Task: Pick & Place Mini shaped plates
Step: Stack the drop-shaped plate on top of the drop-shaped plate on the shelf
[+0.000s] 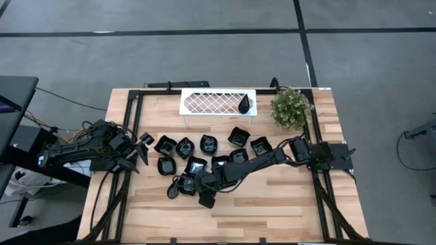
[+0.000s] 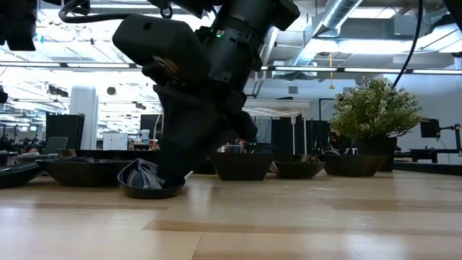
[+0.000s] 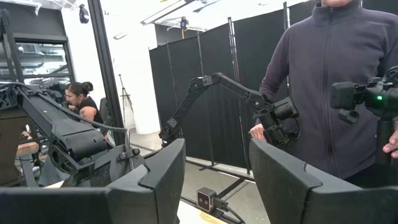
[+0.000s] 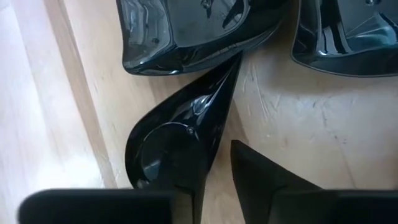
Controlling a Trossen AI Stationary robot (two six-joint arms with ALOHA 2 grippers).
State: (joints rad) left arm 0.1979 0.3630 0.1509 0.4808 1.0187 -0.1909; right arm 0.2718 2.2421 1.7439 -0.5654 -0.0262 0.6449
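So the table (image 1: 286, 204) is a light wood top with a black frame round it. The right arm (image 1: 272, 158) reaches in from the right edge across the middle, and the left arm (image 1: 82, 146) sits off at the left edge, not near any dish.

At the back there's a white lattice tray (image 1: 204, 102) with one teardrop plate (image 1: 244, 104) lying in its right end, and a plant (image 1: 291, 107) just beside the tray on the right.

The rest of the plates (image 1: 204, 146) are scattered in a loose band across the middle of the table, some touching each other.

The right gripper (image 1: 185, 185) is down at the front-left end of that bunch, right on a leaf plate (image 4: 174, 149). In its wrist view one finger sits inside the dish and the other (image 4: 267, 180) outside its rim, so the jaws straddle the rim; can't tell if they've clamped it.

The left gripper (image 3: 214, 177) has its jaws spread, nothing between them.

A person (image 3: 336, 93) stands beyond the table.
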